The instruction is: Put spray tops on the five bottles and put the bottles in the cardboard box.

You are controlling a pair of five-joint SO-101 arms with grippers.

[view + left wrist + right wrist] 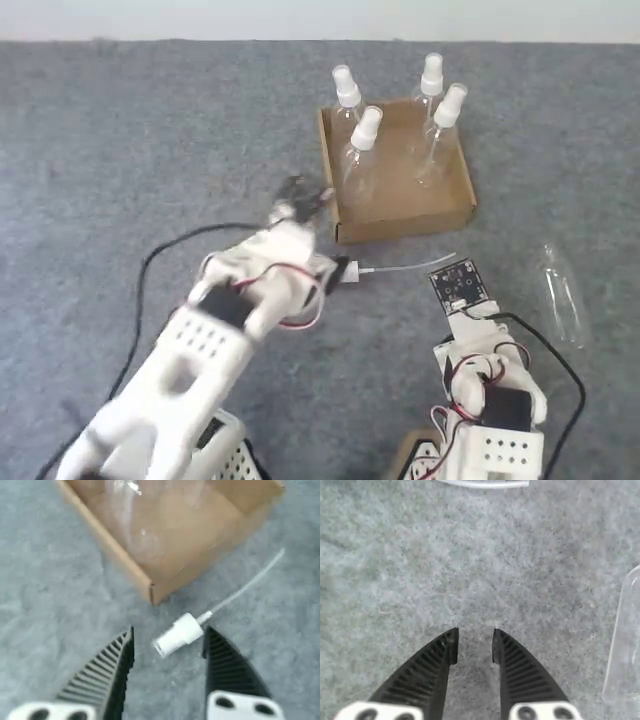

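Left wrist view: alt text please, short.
The left gripper, fingers open, frames a white spray top that lies ungripped on the grey carpet, its thin dip tube trailing away. Just beyond it is a corner of the cardboard box.

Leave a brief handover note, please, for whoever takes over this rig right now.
Left gripper: open, straddling the loose spray top, which lies on the carpet by the cardboard box.
Right gripper: nearly closed, empty, over bare carpet.
Done: four capped bottles stand in the box.
Left: grasp the top, fit it on the uncapped bottle lying beside the right arm, then box it.
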